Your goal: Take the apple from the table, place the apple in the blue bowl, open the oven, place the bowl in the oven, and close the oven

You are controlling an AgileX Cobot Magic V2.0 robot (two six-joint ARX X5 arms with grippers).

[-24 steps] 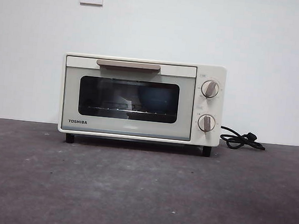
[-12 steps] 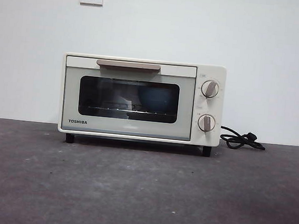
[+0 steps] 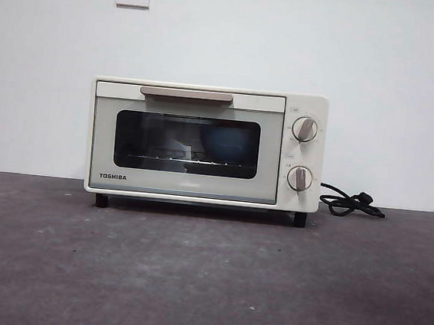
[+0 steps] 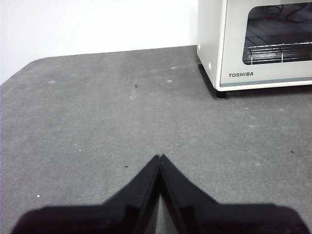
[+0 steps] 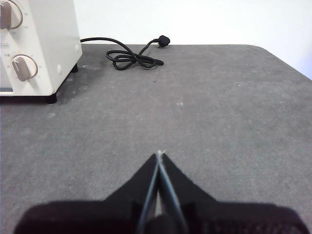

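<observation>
Standing shut: one oven [image 3: 206,144], two knobs [image 3: 305,129]; both hands [image 4: 159,157] [image 5: 159,153] closed, empty.

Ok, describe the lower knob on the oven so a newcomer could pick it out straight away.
Find the cream-white oven standing on the dark grey table, its glass door shut. Right of the door, a narrow panel carries two round beige knobs, one above the other. The lower knob is the one nearer the oven's black feet, level with the bottom of the window, while the upper knob sits level with the top of the window.

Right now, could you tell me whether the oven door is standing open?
No, the oven door sits flush and upright in the front view, its handle at the top.
</observation>
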